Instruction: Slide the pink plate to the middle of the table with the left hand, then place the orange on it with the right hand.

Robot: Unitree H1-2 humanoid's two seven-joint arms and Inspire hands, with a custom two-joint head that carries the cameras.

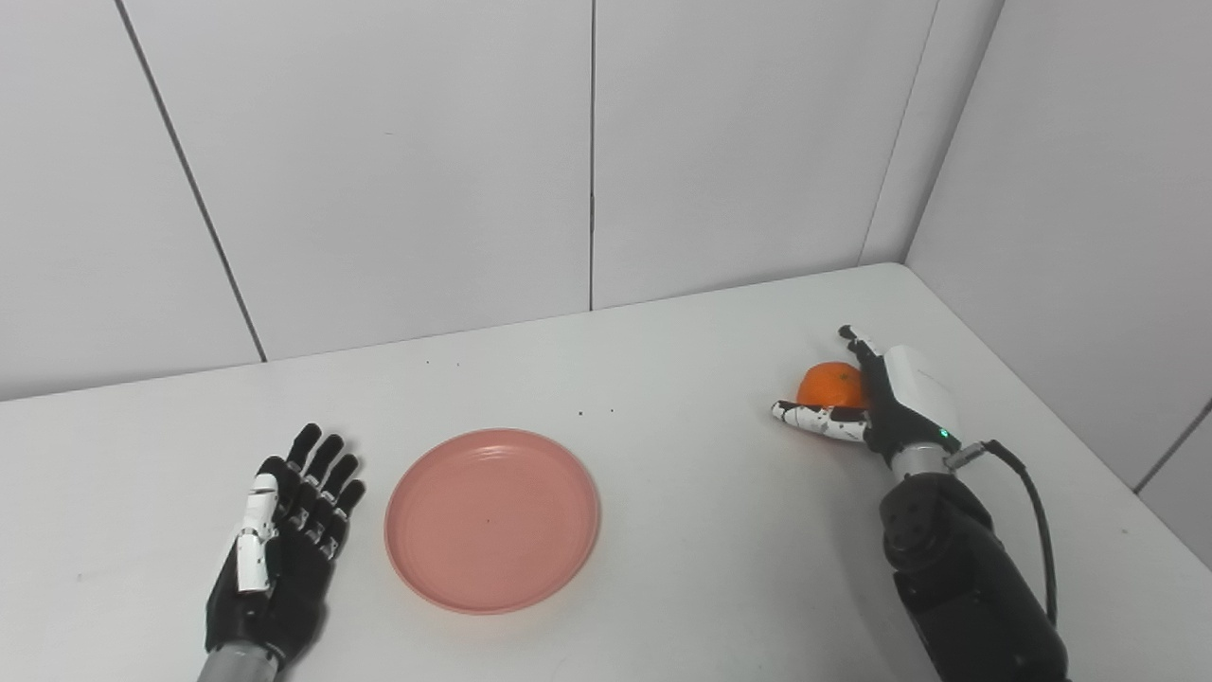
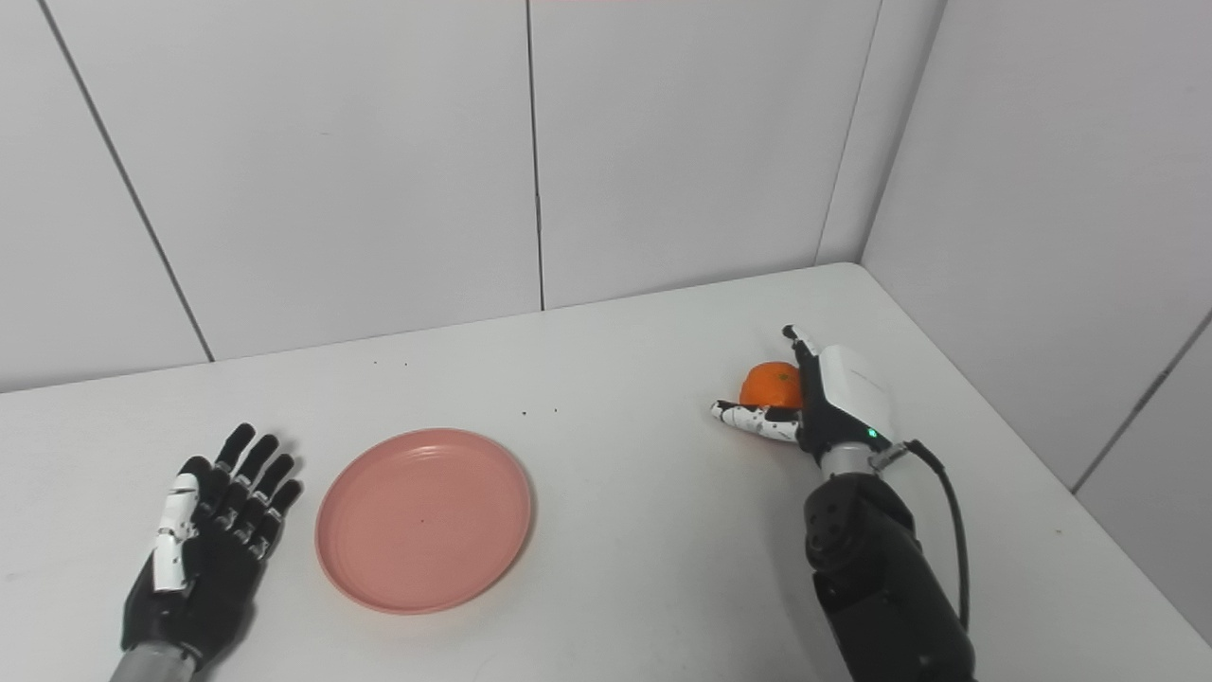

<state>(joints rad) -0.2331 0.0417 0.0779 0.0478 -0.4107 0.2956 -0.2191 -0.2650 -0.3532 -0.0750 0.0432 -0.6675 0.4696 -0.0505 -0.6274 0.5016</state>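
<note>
Round orange fruit (image 1: 830, 385) sits on the white desk (image 1: 701, 511) at far right, cupped by the right robot hand (image 1: 876, 403), thumb in front, fingers behind; whether the grip is closed I cannot tell. Left robot hand (image 1: 284, 540) lies flat, fingers spread, empty, just beside the shallow pink plastic plate (image 1: 492, 519). Risk: the fruit rolls free of a loose grip, or off the plate on release.

two head cameras look down, sharing the table (image 1: 682, 493).
</note>
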